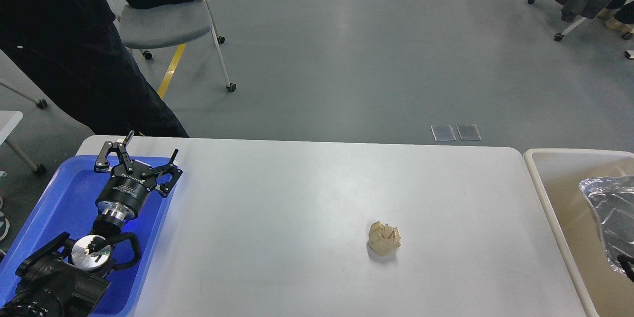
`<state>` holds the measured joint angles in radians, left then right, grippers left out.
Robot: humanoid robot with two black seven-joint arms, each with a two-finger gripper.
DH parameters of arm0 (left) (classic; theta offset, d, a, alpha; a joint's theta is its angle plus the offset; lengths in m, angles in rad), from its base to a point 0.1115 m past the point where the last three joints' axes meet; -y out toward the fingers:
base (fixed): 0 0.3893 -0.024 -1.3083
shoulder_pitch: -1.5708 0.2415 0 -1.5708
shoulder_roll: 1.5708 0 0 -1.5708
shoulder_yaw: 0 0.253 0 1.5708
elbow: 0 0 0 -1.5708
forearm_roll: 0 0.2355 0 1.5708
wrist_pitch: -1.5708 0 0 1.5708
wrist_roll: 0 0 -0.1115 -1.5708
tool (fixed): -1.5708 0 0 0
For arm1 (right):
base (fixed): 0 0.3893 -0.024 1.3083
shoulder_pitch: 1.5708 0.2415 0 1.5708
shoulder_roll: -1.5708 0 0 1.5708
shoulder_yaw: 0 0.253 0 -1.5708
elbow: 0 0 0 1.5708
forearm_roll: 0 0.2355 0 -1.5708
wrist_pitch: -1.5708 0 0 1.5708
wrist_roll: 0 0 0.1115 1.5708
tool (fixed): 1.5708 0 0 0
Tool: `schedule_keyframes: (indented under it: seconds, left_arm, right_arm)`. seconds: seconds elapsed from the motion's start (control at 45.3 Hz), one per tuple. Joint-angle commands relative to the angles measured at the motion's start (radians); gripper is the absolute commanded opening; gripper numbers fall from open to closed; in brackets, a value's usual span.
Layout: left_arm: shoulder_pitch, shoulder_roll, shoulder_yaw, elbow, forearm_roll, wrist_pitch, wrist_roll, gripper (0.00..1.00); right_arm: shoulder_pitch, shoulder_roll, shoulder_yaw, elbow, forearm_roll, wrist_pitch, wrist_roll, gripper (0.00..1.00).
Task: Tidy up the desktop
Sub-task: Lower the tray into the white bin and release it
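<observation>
From the head view, the white desktop (277, 218) fills the lower frame, bare except for a crumpled beige paper ball (384, 238) right of centre. A blue tray (59, 198) sits on its left end; nothing shows inside it. The left gripper (143, 153) hangs over the tray's far edge, fingers spread apart and empty. Against the desktop's right edge, a beige bin (554, 198) sits under crinkled silver foil (611, 218) held by the right gripper.
</observation>
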<state>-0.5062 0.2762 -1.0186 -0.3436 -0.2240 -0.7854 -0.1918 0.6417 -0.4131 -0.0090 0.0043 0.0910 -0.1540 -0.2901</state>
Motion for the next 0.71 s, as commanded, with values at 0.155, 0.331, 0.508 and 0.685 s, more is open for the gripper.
schedule_keyframes:
  seconds: [0.155,0.331,0.508,0.685]
  left_arm:
    - [0.0,0.0,0.0,0.0,0.0,0.0,0.0,1.0]
    - [0.0,0.0,0.0,0.0,0.0,0.0,0.0,1.0]
    - [0.0,0.0,0.0,0.0,0.0,0.0,0.0,1.0]
    - [0.0,0.0,0.0,0.0,0.0,0.0,0.0,1.0]
  right_arm:
    - [-0.019,0.02,0.027,0.0,0.012,0.01,0.023,1.0]
    - [-0.017,0.019,0.057,0.002,0.012,0.019,0.023,1.0]
    - [-0.005,0.013,0.053,0.005,0.01,0.037,0.025,1.0]
    - [0.029,-0.032,0.044,0.023,-0.002,0.103,0.023,1.0]
